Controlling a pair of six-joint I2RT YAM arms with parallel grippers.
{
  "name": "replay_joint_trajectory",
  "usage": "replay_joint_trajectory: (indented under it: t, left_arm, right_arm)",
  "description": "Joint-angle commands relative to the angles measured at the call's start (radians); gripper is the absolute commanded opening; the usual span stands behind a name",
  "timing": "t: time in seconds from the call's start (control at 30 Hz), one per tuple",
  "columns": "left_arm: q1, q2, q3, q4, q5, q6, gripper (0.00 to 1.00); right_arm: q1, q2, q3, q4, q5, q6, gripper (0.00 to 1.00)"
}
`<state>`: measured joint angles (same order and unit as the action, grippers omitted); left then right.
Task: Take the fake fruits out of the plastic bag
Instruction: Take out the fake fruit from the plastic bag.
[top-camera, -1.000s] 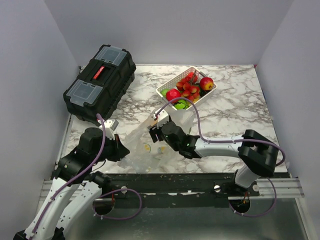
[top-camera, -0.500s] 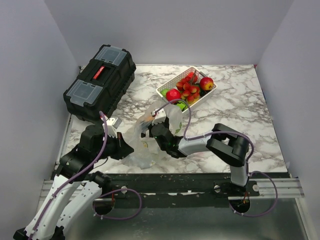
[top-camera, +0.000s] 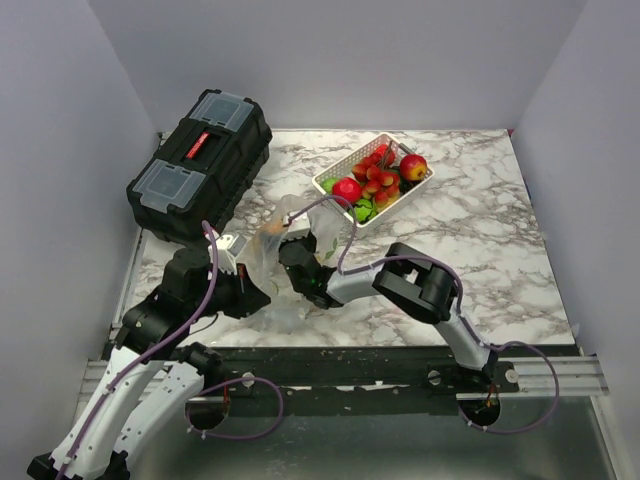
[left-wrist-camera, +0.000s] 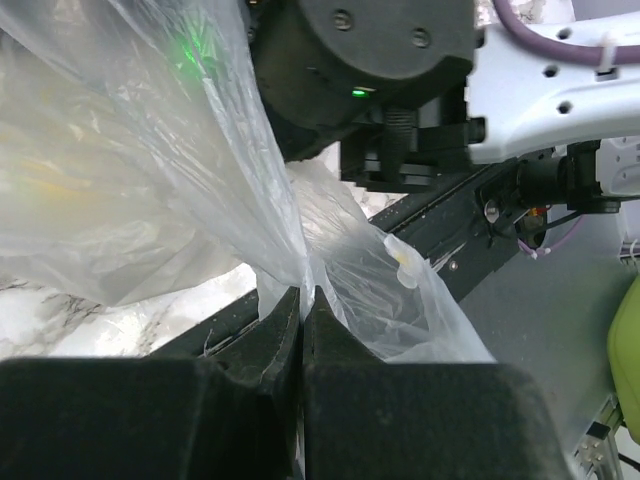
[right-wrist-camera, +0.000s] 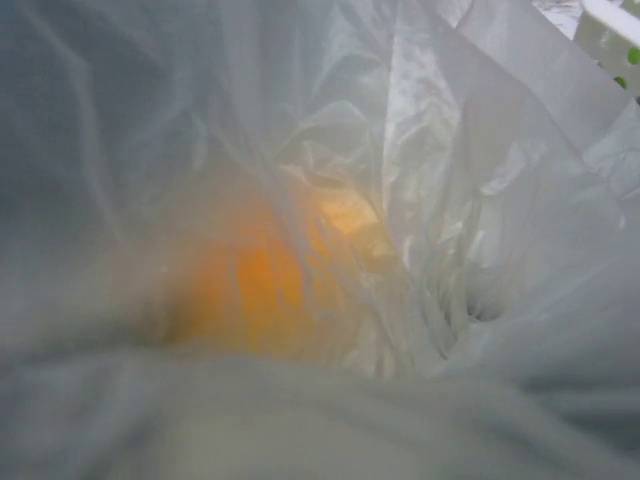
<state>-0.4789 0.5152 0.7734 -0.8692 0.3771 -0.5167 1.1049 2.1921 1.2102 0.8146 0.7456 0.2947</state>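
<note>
The clear plastic bag (top-camera: 285, 300) lies bunched at the near left of the marble table. My left gripper (top-camera: 252, 296) is shut on a fold of the bag (left-wrist-camera: 150, 180), with the jaws pinched together on the film (left-wrist-camera: 302, 296). My right gripper (top-camera: 283, 245) is pushed into the bag, and plastic hides its fingers. An orange fruit (top-camera: 269, 232) sits inside the bag, and shows blurred through the film in the right wrist view (right-wrist-camera: 250, 285). A pale piece (left-wrist-camera: 404, 266) lies in the bag's corner. More fake fruits (top-camera: 378, 172) fill the white basket (top-camera: 331, 178).
A black toolbox (top-camera: 200, 160) stands at the back left. The white basket sits at back centre, just behind the bag. The table's near edge and the black rail (top-camera: 340, 362) run right below the bag. Grey walls close in both sides.
My right arm has swung left and pushed further into the bag. The bag has bunched up toward the left gripper. The left gripper has kept its pinch.
</note>
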Motion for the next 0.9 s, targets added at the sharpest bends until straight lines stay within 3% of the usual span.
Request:
replay_joint_trajectory:
  t: [0.0,0.23,0.33,0.4,0.73,0.87]
  left_arm:
    - [0.006,-0.003,-0.004,-0.002,0.03,0.007,0.0]
    - [0.006,-0.005,-0.003,-0.006,0.024,0.007,0.0]
    - [0.005,-0.008,0.002,-0.018,0.014,0.01,0.0]
    - [0.006,-0.009,0.006,-0.031,0.005,0.012,0.0]
    - [0.005,-0.064,0.051,-0.154,-0.161,0.012,0.0]
    - [0.006,-0.105,0.062,-0.172,-0.266,-0.015,0.0]
  right_arm:
    - [-0.005,0.1,0.102,-0.069,0.041,0.0,1.0]
    - [-0.014,0.198,0.198,-0.177,-0.006,0.013,0.99]
    - [-0.025,0.22,0.212,-0.207,-0.046,0.015,0.85]
    - [-0.026,0.221,0.216,-0.233,-0.049,0.024,0.81]
    - [-0.053,0.213,0.161,-0.258,-0.079,0.05,0.85]
    - [-0.053,0.15,0.112,-0.192,-0.125,-0.005,0.66]
